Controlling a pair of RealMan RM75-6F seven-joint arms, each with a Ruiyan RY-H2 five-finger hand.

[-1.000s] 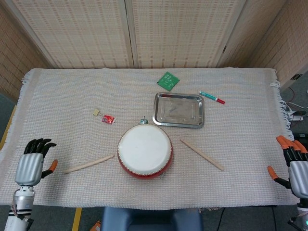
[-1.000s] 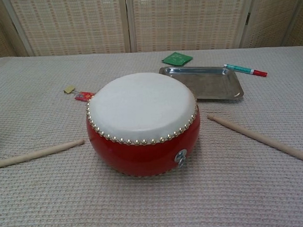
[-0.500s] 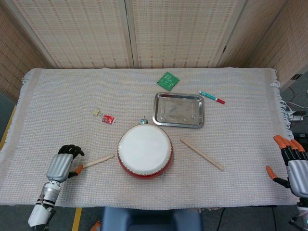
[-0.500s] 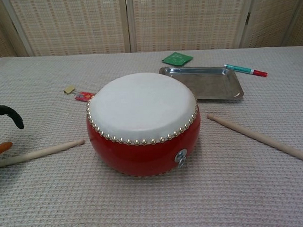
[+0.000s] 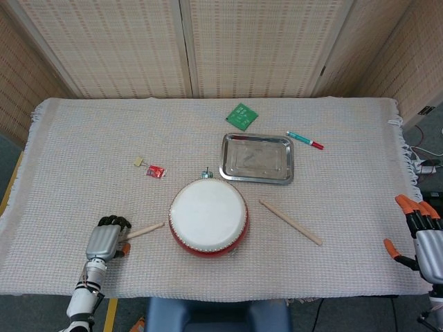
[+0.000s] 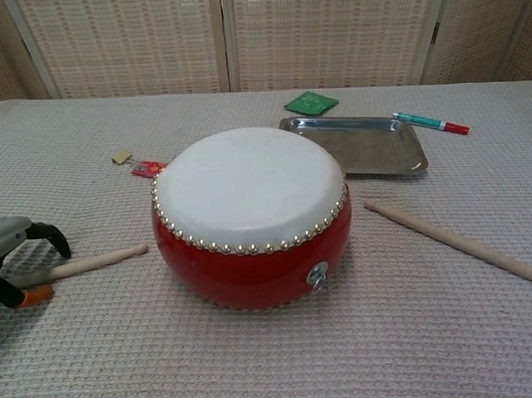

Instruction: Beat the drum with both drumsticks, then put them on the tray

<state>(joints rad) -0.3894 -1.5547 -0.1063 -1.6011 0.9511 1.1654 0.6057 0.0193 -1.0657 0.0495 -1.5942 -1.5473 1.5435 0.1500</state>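
A red drum [image 5: 208, 216] with a white skin [image 6: 248, 178] stands at the front middle of the cloth-covered table. One wooden drumstick [image 5: 144, 230] lies to its left, another drumstick [image 5: 291, 222] to its right. My left hand [image 5: 106, 238] is down over the outer end of the left drumstick [image 6: 102, 260]. Its fingers [image 6: 50, 235] arch behind the stick and the thumb sits in front, with gaps around the wood. My right hand [image 5: 422, 235] hovers with fingers spread at the table's right edge, far from the right drumstick [image 6: 455, 242]. The steel tray [image 5: 256, 158] lies behind the drum.
A green packet and a teal-and-red marker [image 5: 304, 140] lie beside the tray [image 6: 360, 143]. A small red item [image 5: 156, 171] and a yellow tag [image 5: 139, 162] sit left of the drum's back. A folding screen stands behind the table.
My left hand has travelled right and inward from the table's left edge and come down around the end of the left drumstick. The right hand has hardly moved.
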